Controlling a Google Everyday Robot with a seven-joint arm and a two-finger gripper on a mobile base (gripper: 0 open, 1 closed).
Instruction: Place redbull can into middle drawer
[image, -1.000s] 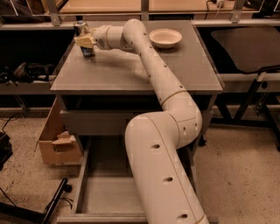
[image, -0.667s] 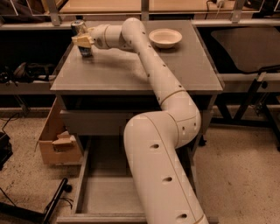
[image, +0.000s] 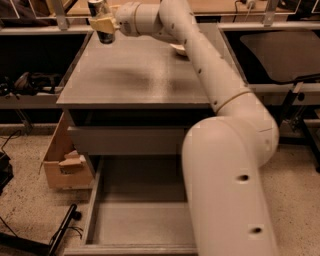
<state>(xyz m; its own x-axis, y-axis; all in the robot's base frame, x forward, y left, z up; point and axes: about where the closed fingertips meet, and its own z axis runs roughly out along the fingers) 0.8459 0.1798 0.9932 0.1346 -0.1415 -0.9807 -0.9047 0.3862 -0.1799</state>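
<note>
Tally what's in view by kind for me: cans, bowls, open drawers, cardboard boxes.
Cans: 1, the redbull can, gripped by the tool at the far left corner of the cabinet.
Bowls: 1, the white bowl, partly behind the arm.
Open drawers: 1, the middle drawer.
Cardboard boxes: 1, the cardboard box left of the cabinet.
Total: 4.

1 redbull can (image: 96, 7) and 1 claw (image: 103, 25) clamped on it, both above tabletop (image: 135, 75) back-L corner. 1 white bowl (image: 176, 48) at tabletop's back, partly behind arm. Below tabletop: 1 drawer front (image: 125, 141), 1 middle drawer (image: 135, 222) pulled out. 1 cardboard box (image: 62, 167) L of tabletop, lower down.
</note>
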